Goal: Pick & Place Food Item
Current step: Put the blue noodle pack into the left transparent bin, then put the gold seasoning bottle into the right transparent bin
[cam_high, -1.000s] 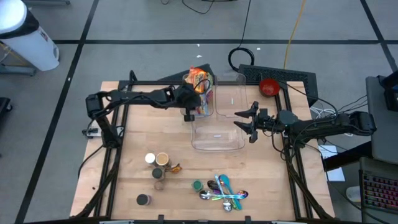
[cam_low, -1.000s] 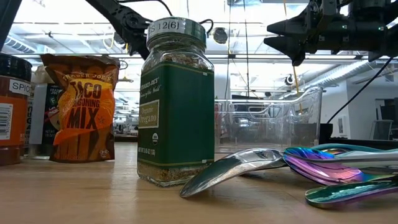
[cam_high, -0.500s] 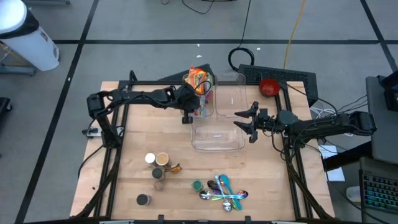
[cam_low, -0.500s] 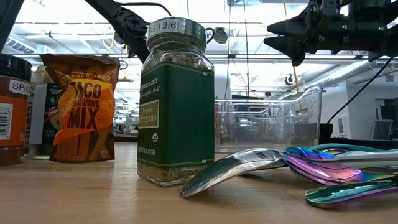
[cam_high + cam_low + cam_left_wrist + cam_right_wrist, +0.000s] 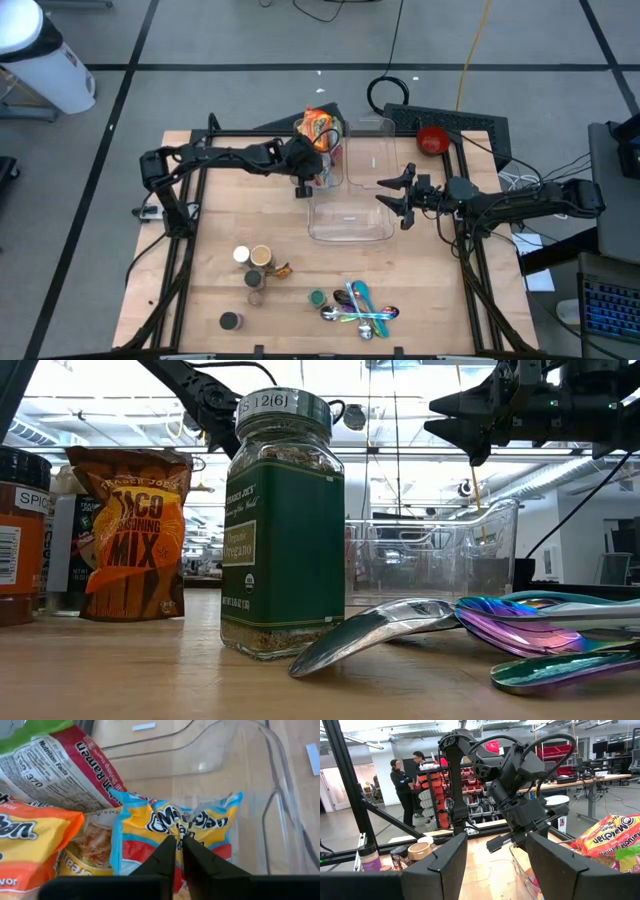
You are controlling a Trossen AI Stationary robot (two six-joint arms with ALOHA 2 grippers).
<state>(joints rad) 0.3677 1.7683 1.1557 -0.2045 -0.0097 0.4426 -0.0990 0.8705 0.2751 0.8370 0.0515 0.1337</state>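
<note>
High view: the left gripper (image 5: 303,186) hangs over the noodle packets (image 5: 320,130) in the clear bin (image 5: 350,228); the right gripper (image 5: 393,196) waits open, empty, beside that bin.

Left wrist view: fingers (image 5: 165,857) nearly together on the blue noodle packet (image 5: 175,837), still pinching it. It looks like the placing step; next they must spread, then lift away.

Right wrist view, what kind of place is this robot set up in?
Most likely a robotics lab or workshop: shelving stacked with red parts bins, long workbenches with monitors, and two people standing on an open concrete floor.
</note>
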